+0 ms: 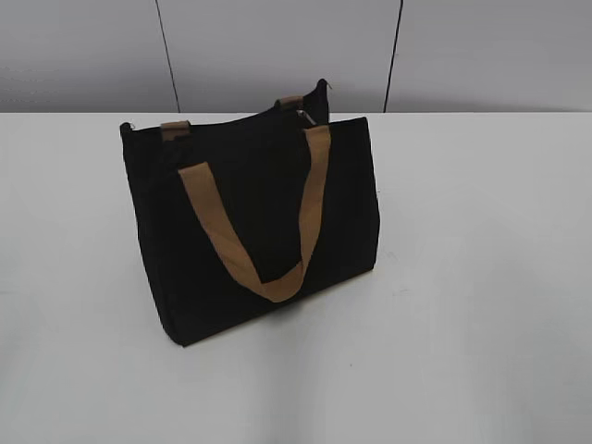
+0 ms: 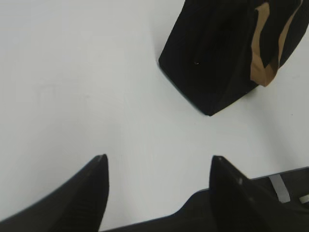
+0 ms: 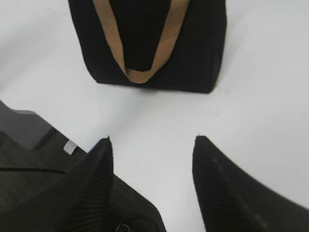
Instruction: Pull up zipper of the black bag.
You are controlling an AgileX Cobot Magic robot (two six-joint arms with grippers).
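The black bag (image 1: 250, 213) stands upright on the white table, with a tan strap handle (image 1: 268, 222) hanging down its front. The zipper's silver pull (image 1: 303, 114) shows at the bag's top edge, near the right end. Neither gripper shows in the exterior view. In the left wrist view my left gripper (image 2: 159, 159) is open and empty over bare table, with the bag (image 2: 217, 53) ahead to the upper right. In the right wrist view my right gripper (image 3: 152, 140) is open and empty, a short way in front of the bag (image 3: 193, 53).
The white table (image 1: 481, 277) runs wide on all sides of the bag. A grey panelled wall (image 1: 277, 46) stands behind the table's back edge. A dark robot base part (image 3: 29, 145) shows at the lower left of the right wrist view.
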